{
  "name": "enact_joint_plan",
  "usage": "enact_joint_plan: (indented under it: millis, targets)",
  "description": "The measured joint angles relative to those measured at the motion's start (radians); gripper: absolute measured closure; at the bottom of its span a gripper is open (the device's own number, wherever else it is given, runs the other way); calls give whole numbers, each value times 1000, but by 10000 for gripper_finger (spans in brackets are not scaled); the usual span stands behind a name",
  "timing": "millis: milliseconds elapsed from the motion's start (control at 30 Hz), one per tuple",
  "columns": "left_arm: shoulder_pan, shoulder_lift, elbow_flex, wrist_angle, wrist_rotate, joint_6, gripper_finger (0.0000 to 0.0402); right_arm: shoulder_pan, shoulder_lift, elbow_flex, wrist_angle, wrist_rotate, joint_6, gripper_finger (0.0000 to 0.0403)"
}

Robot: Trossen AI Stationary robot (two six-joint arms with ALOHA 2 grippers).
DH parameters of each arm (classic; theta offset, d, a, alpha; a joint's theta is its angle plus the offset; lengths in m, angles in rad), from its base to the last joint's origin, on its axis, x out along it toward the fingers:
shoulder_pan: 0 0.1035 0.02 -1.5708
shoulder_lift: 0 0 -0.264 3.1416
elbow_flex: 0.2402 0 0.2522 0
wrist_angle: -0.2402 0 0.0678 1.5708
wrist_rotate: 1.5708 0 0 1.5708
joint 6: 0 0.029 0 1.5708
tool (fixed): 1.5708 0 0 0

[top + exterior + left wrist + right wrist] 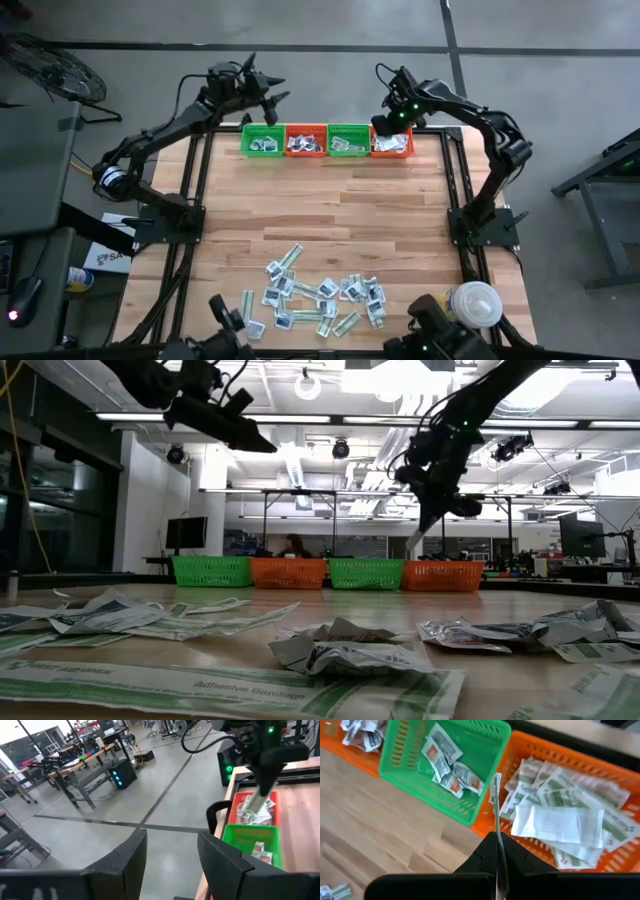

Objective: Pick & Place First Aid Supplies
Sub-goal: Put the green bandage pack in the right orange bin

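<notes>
A pale-green strip (496,795) hangs pinched in the right gripper (497,837)'s jaws above the orange basket (540,757); release once centred; left jaws spread

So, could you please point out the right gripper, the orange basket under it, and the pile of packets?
right gripper (496,785), right wrist view, on the thin packet edge pinched between its fingertips.
orange basket (392,155), high view, on its near rim.
pile of packets (325,291), high view, on a middle packet.
</notes>
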Motion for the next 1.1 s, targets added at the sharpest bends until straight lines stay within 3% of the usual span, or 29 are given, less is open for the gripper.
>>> enact_joint_plan:
  millis: [600,1100]
  targets:
    - [156,0,0,-21,106,44,230,-8,102,0,-13,99,91,395]
    - [162,1,0,-70,156,64,230,-19,102,0,-29,175,126,268]
